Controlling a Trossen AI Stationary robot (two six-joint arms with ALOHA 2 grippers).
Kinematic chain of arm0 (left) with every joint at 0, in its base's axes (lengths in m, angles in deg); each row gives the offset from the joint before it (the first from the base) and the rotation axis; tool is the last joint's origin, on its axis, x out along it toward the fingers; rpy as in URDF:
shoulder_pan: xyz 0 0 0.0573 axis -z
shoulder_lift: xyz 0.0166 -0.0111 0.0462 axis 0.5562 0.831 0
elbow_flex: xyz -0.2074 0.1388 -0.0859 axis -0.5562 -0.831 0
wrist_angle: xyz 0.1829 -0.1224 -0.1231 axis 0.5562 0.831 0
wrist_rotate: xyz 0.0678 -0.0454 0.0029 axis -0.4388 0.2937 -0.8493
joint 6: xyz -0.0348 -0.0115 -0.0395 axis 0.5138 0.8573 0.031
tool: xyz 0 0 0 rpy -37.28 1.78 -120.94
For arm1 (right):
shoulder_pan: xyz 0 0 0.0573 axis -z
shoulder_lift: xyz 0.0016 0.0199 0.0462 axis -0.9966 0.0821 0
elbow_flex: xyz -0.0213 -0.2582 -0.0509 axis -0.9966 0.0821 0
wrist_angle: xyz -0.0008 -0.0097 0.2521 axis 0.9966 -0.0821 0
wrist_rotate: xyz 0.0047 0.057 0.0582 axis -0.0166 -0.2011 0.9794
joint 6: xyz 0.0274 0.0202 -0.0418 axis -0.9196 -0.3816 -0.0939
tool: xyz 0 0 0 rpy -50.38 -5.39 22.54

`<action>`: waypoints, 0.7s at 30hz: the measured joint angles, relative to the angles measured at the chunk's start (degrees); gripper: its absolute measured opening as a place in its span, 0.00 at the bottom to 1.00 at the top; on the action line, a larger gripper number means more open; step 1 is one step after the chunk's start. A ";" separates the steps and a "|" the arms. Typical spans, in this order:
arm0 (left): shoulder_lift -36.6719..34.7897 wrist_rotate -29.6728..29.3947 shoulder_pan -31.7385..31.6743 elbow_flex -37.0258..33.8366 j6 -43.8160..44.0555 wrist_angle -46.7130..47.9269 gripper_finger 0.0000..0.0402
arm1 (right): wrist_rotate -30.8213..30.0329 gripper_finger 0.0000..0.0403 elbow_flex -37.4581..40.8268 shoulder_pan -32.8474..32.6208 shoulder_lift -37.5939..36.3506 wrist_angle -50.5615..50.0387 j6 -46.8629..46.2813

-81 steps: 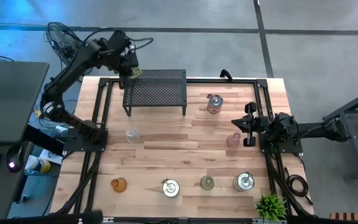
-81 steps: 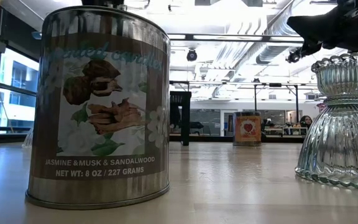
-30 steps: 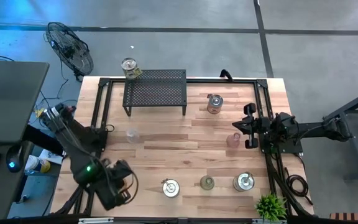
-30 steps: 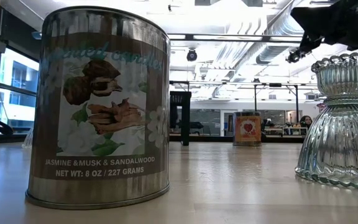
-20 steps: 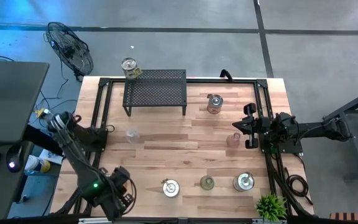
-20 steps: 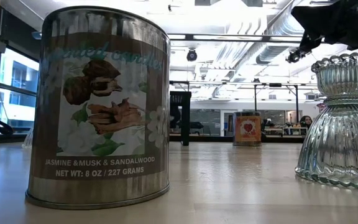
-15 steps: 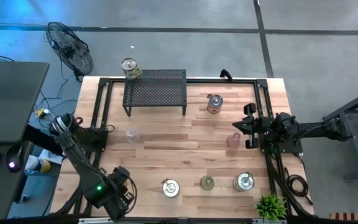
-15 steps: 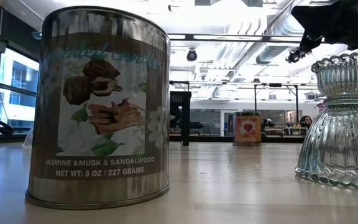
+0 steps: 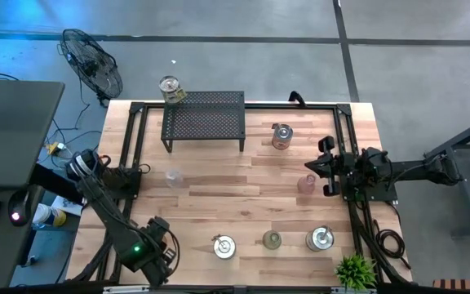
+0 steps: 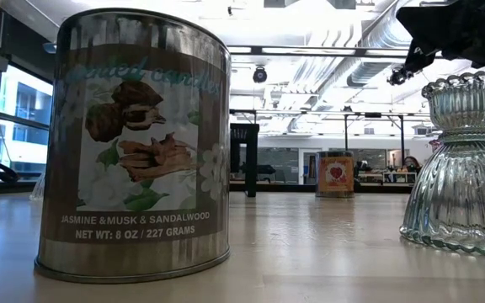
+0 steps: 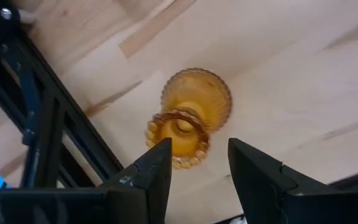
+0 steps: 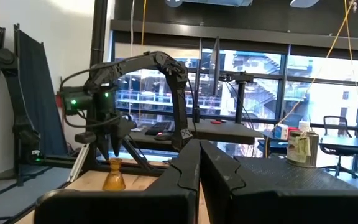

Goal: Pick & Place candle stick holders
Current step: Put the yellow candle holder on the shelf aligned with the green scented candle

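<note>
An amber glass candle stick holder (image 11: 191, 118) stands on its flared base at the table's near left. My left gripper (image 11: 197, 163) hangs over it, open and pointing down, one finger on either side just above the holder's top (image 12: 114, 164). In the high view this gripper (image 9: 158, 250) hides the holder. My right gripper (image 9: 312, 166) waits shut at the table's right side, next to a pink holder (image 9: 306, 184). Clear and olive holders and three silver tins also stand on the table.
A black perforated rack (image 9: 204, 121) stands at the far side with a silver tin (image 9: 170, 86) at its far left corner. Black frame rails (image 9: 129, 155) run along both table sides. A green plant (image 9: 354, 270) sits at the near right corner.
My left gripper has moved a long way toward the table's near edge, and now stands over the amber holder at the near left. The holders have kept their places.
</note>
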 joint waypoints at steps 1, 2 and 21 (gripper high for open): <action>0.00 0.01 0.00 -0.53 -0.28 0.04 0.38 | -0.04 0.00 0.00 0.00 0.00 0.00 0.00; 0.00 0.04 0.00 -1.12 -0.50 0.03 0.38 | -0.05 0.00 0.00 0.01 0.00 0.00 0.00; -0.07 4.47 0.00 -6.04 -5.74 -5.42 0.06 | -0.17 0.00 -0.07 0.01 0.00 0.02 0.00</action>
